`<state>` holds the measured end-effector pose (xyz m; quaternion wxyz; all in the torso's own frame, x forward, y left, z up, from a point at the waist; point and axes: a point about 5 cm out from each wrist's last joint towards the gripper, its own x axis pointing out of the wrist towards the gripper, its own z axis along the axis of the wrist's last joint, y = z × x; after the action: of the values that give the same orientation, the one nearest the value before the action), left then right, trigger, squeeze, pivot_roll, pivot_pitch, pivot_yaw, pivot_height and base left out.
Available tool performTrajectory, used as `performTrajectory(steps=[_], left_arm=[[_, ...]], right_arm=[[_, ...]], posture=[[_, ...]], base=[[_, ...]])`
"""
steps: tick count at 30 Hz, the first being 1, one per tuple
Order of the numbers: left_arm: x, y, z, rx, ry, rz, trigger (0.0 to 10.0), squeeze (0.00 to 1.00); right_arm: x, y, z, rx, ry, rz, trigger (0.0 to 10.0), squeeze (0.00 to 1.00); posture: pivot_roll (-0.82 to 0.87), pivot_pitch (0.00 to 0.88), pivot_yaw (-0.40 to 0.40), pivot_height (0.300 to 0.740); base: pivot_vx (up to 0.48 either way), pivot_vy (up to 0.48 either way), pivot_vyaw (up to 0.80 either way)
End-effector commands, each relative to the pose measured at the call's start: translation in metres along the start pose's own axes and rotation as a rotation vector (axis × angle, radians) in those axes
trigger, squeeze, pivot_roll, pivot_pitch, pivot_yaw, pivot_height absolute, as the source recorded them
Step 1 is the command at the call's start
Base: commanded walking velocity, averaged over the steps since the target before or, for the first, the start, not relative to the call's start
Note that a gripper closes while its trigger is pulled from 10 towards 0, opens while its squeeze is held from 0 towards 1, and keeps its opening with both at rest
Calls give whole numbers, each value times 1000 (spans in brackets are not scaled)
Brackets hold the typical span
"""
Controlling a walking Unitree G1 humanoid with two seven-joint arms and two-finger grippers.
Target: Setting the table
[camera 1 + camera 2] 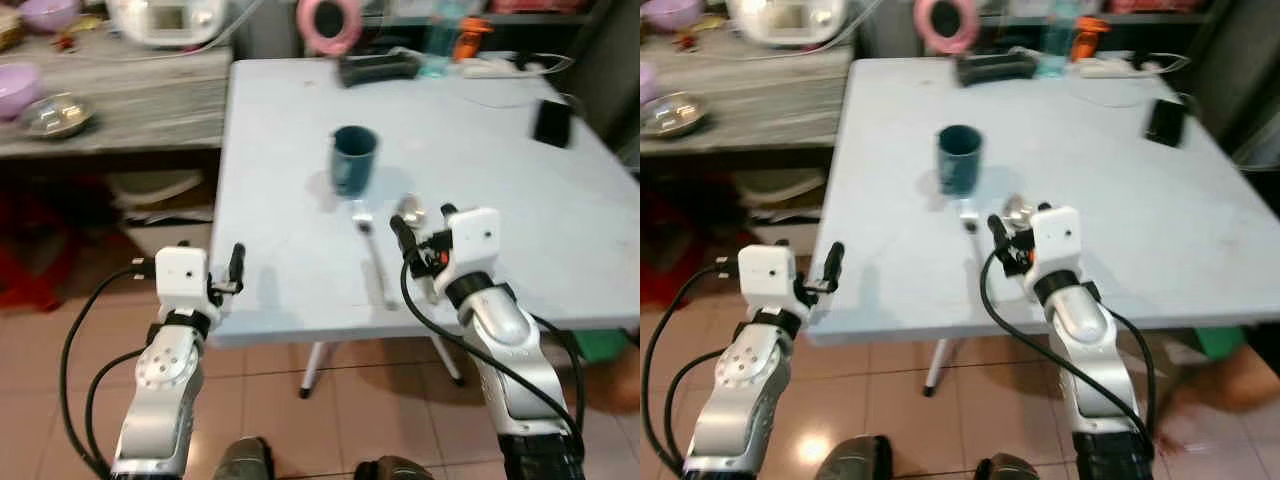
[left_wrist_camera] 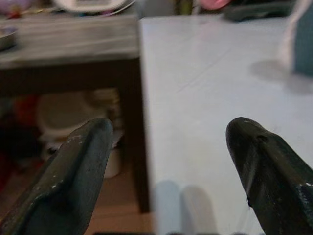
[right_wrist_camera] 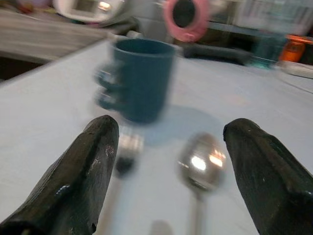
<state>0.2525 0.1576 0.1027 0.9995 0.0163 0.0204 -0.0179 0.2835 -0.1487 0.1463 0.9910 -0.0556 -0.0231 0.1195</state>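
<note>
Open right gripper [image 1: 420,232] over spoon [image 3: 201,164], fork [image 1: 368,245].

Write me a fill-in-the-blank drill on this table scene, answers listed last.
1. The mug on the table is dark ____.
2. Beside the fork lies a shiny ____.
3. The right pincer hovers with fingers ____ over the cutlery.
4. The left pincer is at the table's ____ edge.

Answers: teal; spoon; open; left

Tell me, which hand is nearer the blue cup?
Right. The right hand hovers just before the blue cup, over the spoon; the left hand sits off the table corner.
</note>
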Motion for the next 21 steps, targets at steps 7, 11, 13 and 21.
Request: performTrajectory(steps=[7,11,13,21], left_arm=[[-9,5,4,27,15,-5,10000,0],[-15,8,4,44,32,-10,10000,0],[-16,10,4,48,35,-7,10000,0],[-18,12,6,55,45,-10,10000,0]], right_arm=[[2,-9,-19,65,89,-59,10000,0],[14,-13,-16,77,102,7,10000,0],[19,-10,-12,77,98,53,10000,0],[25,7,-23,144,196,165,0,0]], posture=[[17,159,27,740],[33,188,36,740],[38,191,36,740],[51,199,40,740]], base=[[0,0,114],[0,0,0],[0,0,0],[0,0,0]])
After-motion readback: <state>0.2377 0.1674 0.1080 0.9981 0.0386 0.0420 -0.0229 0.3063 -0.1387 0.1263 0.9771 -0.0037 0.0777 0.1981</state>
